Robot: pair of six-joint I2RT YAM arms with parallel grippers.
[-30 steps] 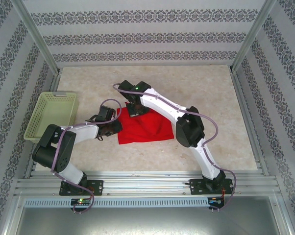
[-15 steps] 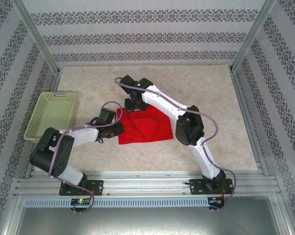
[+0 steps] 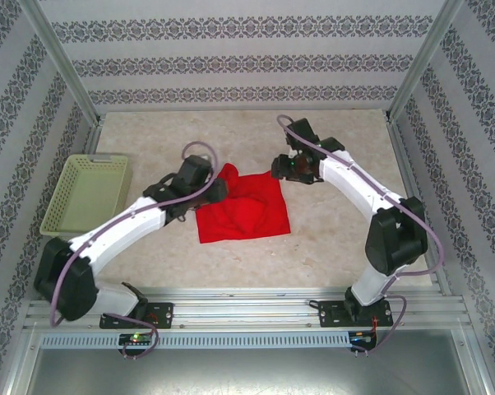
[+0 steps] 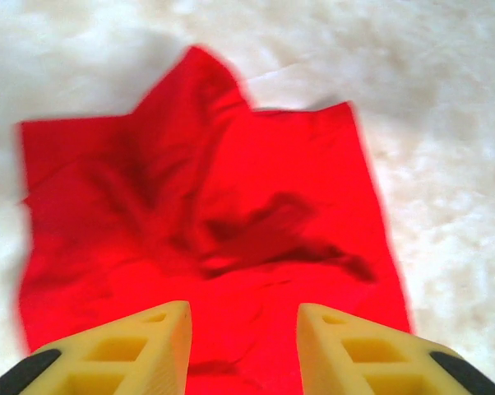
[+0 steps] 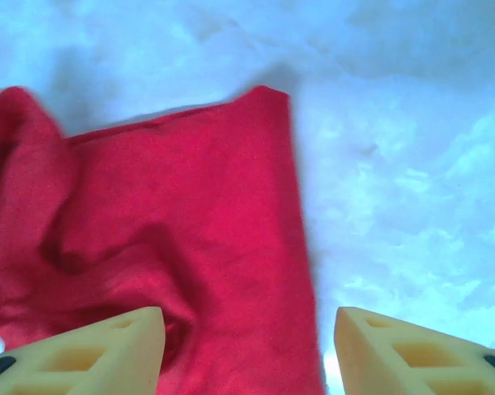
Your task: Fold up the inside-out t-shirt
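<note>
**Both sets of fingers open at the red shirt, nothing held**

My left arm stretches long and low from its base at the near edge, running forward and inward. My left fingers (image 3: 214, 191) sit at the shirt's left edge. My right arm rises from its base, bends sharply at the elbow out to the right, then reaches back inward. My right fingers (image 3: 279, 169) end up by the shirt's far right corner.

From my left wrist, both yellow fingers stand apart with a clear gap between them, and no cloth is pinched there. The inside-out t-shirt (image 3: 246, 210) spreads under and ahead of them. Their tips are above it, not touching it.

From my right wrist, the fingers stand wider apart and are also empty. The shirt's right edge runs up between them, so one finger is over red cloth and the other over bare surface (image 3: 338, 148).

By count there are two arms with two fingers each, one shirt and one basket.

The shirt lies between my two sets of fingers as a rough rectangle. One peak pokes out at its far left corner, just beside my left fingers, and dark creases cross its middle.

The pale green basket (image 3: 87, 193) sits out beyond my left arm, well apart from the shirt.
</note>
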